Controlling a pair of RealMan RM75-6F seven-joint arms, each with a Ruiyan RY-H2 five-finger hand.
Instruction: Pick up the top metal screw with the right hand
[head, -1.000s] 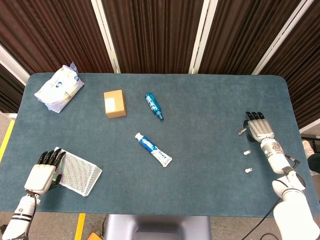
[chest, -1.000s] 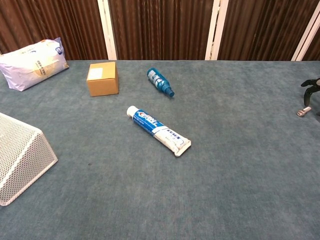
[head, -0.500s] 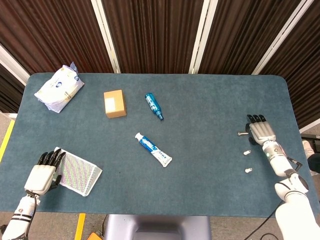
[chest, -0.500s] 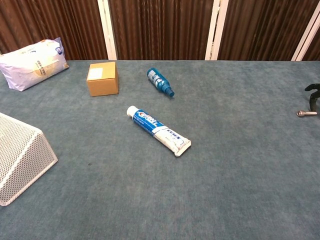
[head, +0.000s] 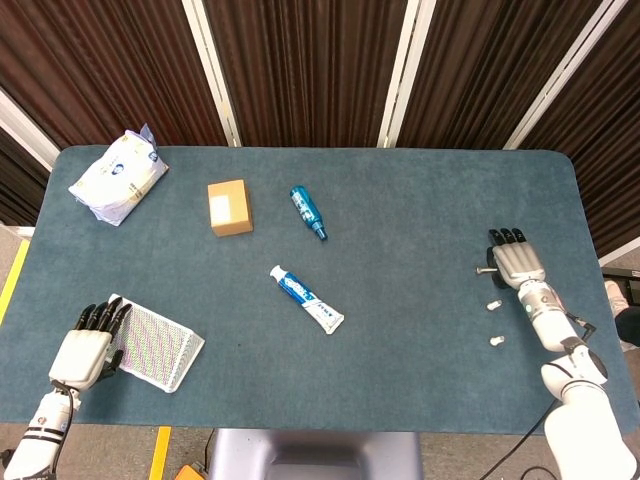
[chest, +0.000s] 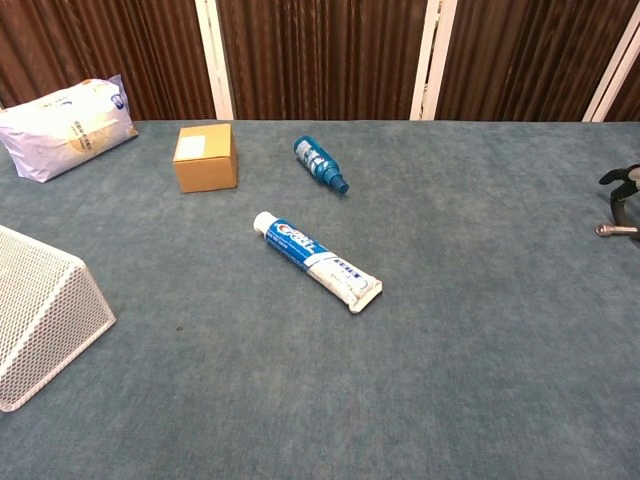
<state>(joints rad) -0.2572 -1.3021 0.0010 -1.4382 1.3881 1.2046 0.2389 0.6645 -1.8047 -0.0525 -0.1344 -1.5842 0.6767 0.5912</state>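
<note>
The bench (head: 420, 220) carries, far from the action, a mesh basket (head: 155, 345) under the left hand (head: 88, 345), a white pouch (head: 120, 180), a box (head: 229, 207), a toothpaste tube (head: 306, 299) and a small blue bottle (head: 307, 211). At the right edge, the right hand (head: 517, 262) rests by the top screw (head: 483, 269), with two more screws (head: 494, 305) below it. The screw seems to touch the fingers (head: 500, 240), yet whether they actually pinch it cannot be told.

The likely risk: the tiny screw rolls or slips out as the hand lifts, since any hold looks shallow. The chest view cuts the right hand at the frame edge. The left hand's fingers lie flat on the basket, grasping nothing.
</note>
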